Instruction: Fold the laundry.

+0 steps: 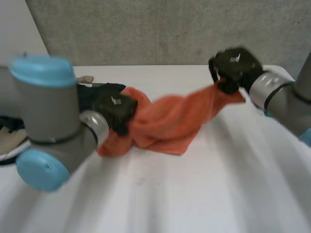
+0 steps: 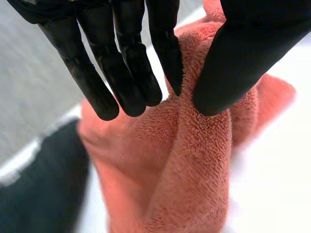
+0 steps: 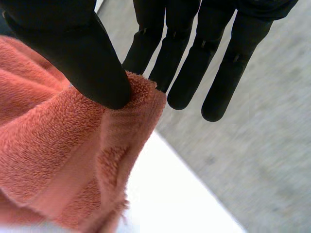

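An orange towel lies bunched across the middle of the white table. My left hand is at its left end. In the left wrist view a raised fold of the towel is pinched between the thumb and the nearest of the straight fingers. My right hand holds the towel's right corner lifted above the table. In the right wrist view that corner is squeezed between the thumb and the fingers. The towel sags between the two hands.
A dark garment lies just behind my left hand, seen also beside the towel in the left wrist view as a dark garment. A beige item and more laundry sit at the far left. A grey wall stands behind the table.
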Tool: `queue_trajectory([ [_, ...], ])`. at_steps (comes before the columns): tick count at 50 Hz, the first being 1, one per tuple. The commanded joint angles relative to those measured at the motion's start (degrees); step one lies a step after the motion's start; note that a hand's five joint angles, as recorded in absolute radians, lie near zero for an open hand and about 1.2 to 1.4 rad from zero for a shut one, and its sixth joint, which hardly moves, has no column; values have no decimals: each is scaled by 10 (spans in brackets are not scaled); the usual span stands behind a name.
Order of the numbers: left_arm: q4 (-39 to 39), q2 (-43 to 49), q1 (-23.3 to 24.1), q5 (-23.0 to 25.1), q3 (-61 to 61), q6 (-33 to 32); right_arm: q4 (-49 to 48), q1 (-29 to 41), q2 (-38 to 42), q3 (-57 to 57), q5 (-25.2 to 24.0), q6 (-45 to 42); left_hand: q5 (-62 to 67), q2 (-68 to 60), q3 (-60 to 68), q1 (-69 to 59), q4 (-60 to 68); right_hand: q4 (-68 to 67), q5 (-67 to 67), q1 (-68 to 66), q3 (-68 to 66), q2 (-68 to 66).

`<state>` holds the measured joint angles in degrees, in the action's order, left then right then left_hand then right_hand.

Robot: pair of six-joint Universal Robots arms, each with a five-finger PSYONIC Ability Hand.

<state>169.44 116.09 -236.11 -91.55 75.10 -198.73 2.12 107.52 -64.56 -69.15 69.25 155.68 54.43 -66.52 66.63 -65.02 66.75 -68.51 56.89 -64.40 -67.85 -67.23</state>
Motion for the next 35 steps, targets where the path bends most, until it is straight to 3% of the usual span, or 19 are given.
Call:
queue_trajectory([
  [1,18,57,36,-61,46,10,-4,-4,57,-52,-9,-61,-32,53,-54,38,-55,-115,131,-156,-121,-128],
  [3,13,61,36,-61,46,14,2,-5,63,-60,-7,-71,-111,132,-133,117,-134,-115,131,-156,-121,-128],
  [4,6,60,35,-58,43,17,3,-5,66,-63,-6,-78,-236,257,-259,242,-260,-61,78,-102,-68,-74],
  [8,-19,30,18,-42,30,17,3,-6,61,-64,-4,-71,-467,488,-489,473,-491,348,-332,307,342,335],
  [11,-29,-8,-10,-22,12,13,-1,-7,42,-58,6,-38,-544,565,-566,550,-568,457,-441,416,450,444],
  [21,-32,-29,-99,65,-89,-32,52,-26,-15,-28,81,92,-544,565,-566,550,-568,580,-564,539,573,567],
  [27,-41,49,-126,130,-176,-117,135,-16,3,-20,140,113,-544,565,-566,550,-568,585,-569,544,579,572],
  [35,-53,162,-131,216,-277,-215,155,1,44,-48,176,105,-544,565,-566,550,-568,585,-569,544,579,572],
])
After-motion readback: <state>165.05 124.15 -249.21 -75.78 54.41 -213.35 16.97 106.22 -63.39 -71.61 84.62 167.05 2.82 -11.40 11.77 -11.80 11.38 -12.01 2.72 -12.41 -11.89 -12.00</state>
